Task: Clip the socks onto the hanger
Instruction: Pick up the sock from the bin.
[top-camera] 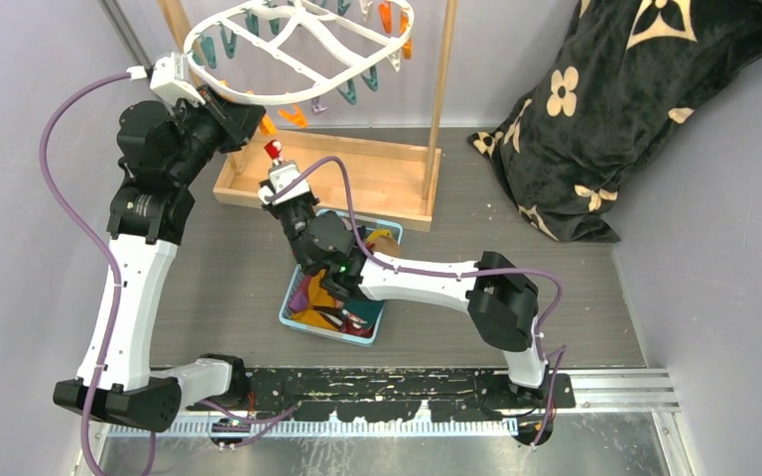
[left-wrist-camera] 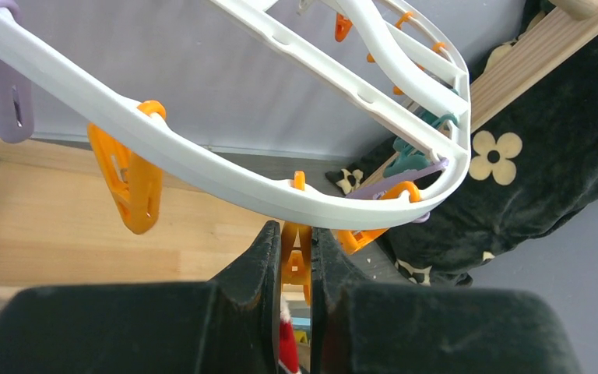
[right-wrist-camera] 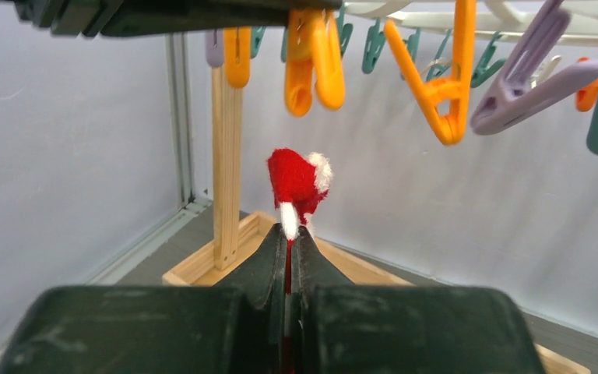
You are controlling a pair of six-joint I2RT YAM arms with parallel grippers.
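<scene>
The blue bin at the middle of the table holds a jumble of socks, mustard, purple and red among them, partly hidden under the right arm. Toward 11 o'clock from it, the right gripper pinches a red-and-white sock tight, its tip standing just below the hanger. The left gripper is clamped on an orange clip dangling from the hanger's rim, at 12 o'clock of that sock in the right wrist view.
</scene>
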